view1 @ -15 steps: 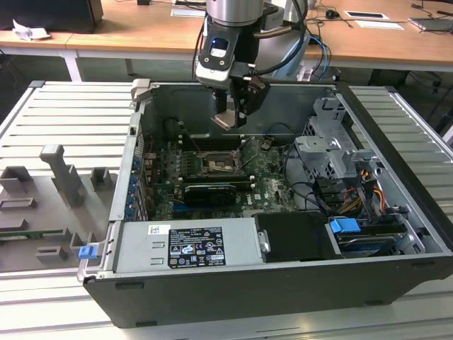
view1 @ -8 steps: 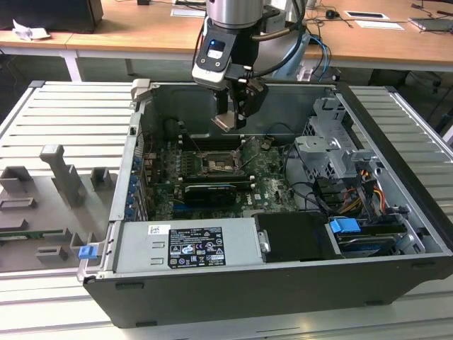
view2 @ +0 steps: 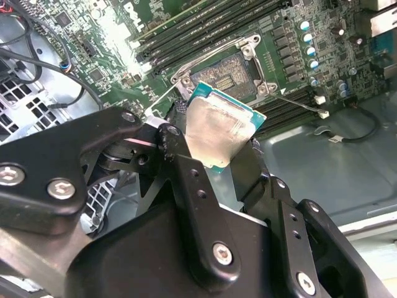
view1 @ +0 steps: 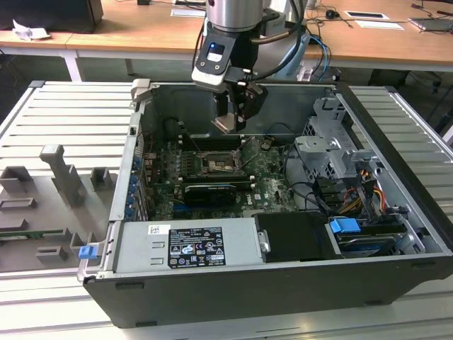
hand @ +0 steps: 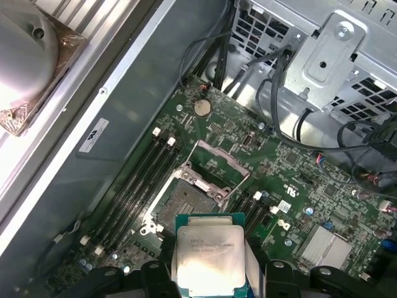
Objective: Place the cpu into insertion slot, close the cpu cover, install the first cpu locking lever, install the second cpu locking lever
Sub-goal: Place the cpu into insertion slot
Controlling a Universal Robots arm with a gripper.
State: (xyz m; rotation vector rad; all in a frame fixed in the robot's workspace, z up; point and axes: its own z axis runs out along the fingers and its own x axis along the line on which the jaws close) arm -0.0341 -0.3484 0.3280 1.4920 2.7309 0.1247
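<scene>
One open computer case point(view1: 283, 290) lies beneath the gripper point(view1: 237, 113), whose fingers point(view2: 186, 174) clamp the cpu point(view2: 217, 133) between them. Well below the fingertips sits the bare insertion slot point(hand: 186, 198), cpu cover point(hand: 218, 156) raised; placing looks to be the step in hand, and it calls for a level, squared chip.

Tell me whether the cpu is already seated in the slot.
No: in the first wrist view the cpu is clamped in the end effector, apart from the bare slot.
</scene>
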